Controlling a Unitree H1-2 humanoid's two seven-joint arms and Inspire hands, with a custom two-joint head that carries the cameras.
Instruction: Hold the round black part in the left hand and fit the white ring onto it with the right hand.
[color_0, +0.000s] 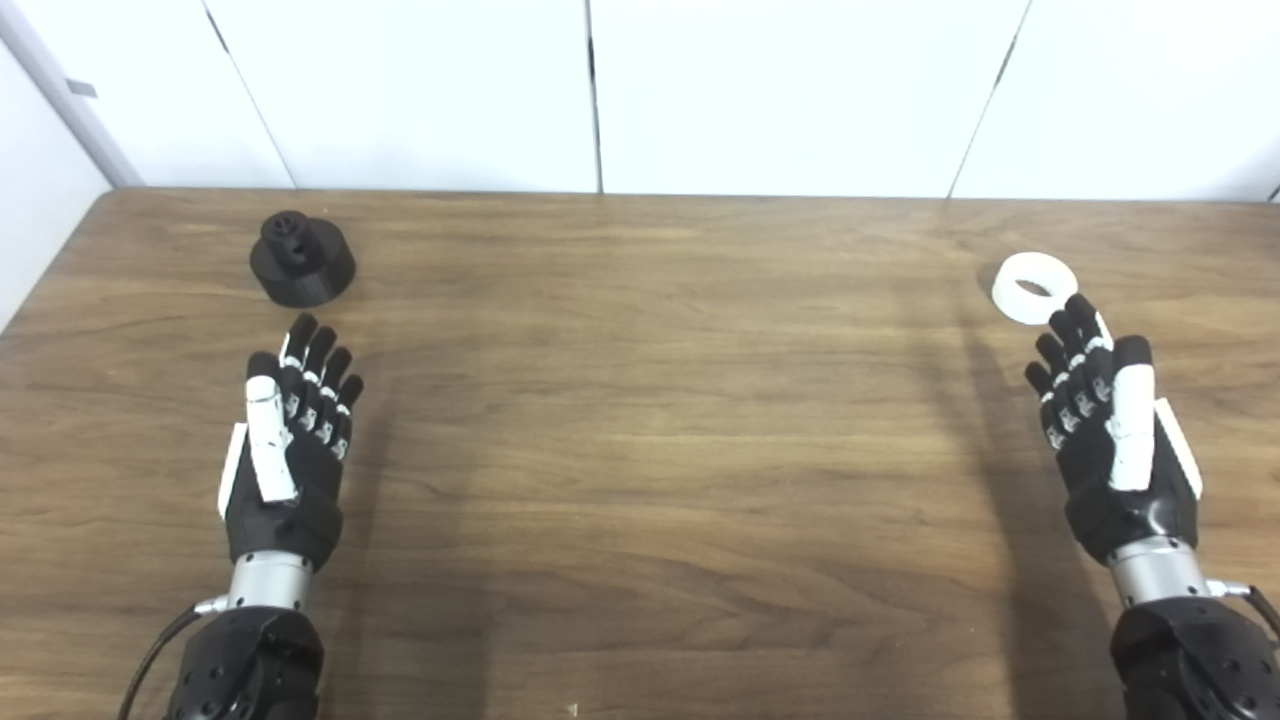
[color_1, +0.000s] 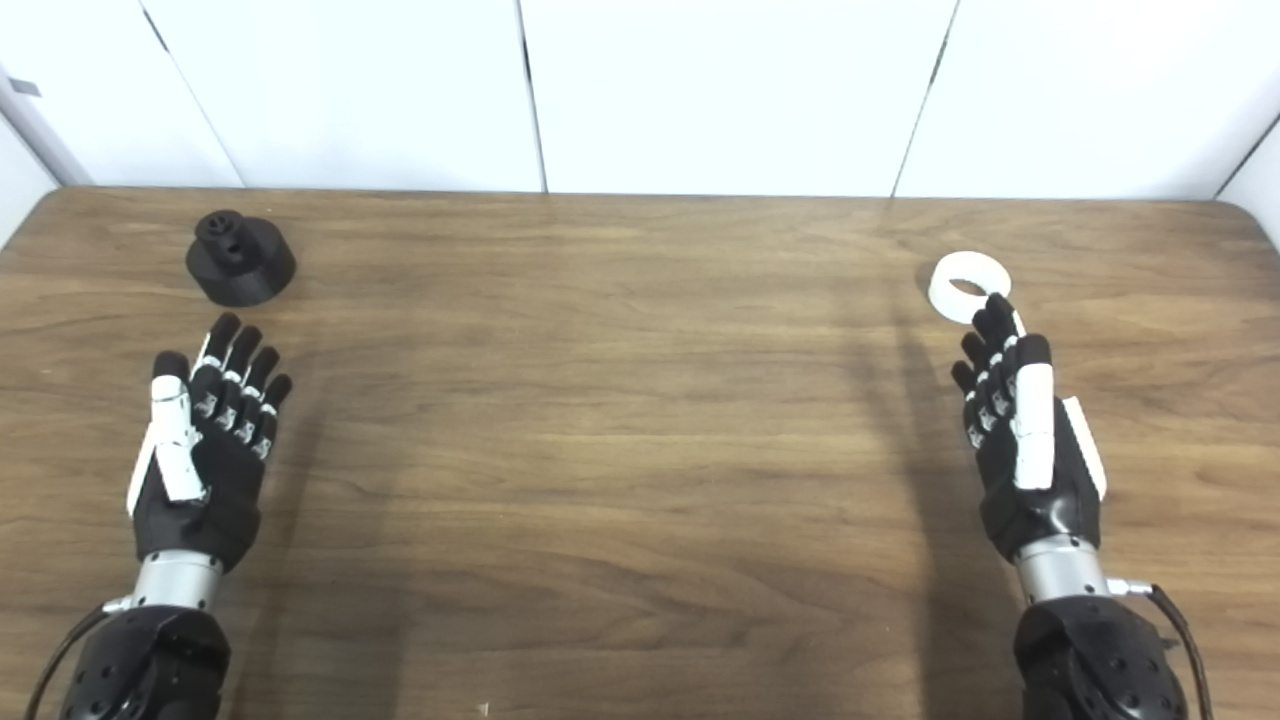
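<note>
The round black part (color_0: 302, 260) stands on the wooden table at the far left, a small hub with holes on top of its wide base. My left hand (color_0: 293, 440) lies open just below it, fingers stretched toward it and a short gap apart. The white ring (color_0: 1034, 287) lies flat at the far right. My right hand (color_0: 1110, 430) is open too, its fingertips reaching the ring's near edge; whether they touch it I cannot tell. Neither hand holds anything.
The brown wooden table (color_0: 640, 420) runs across the whole view, with white wall panels (color_0: 790, 90) behind its far edge. A tiny pale speck (color_0: 572, 709) lies near the front edge.
</note>
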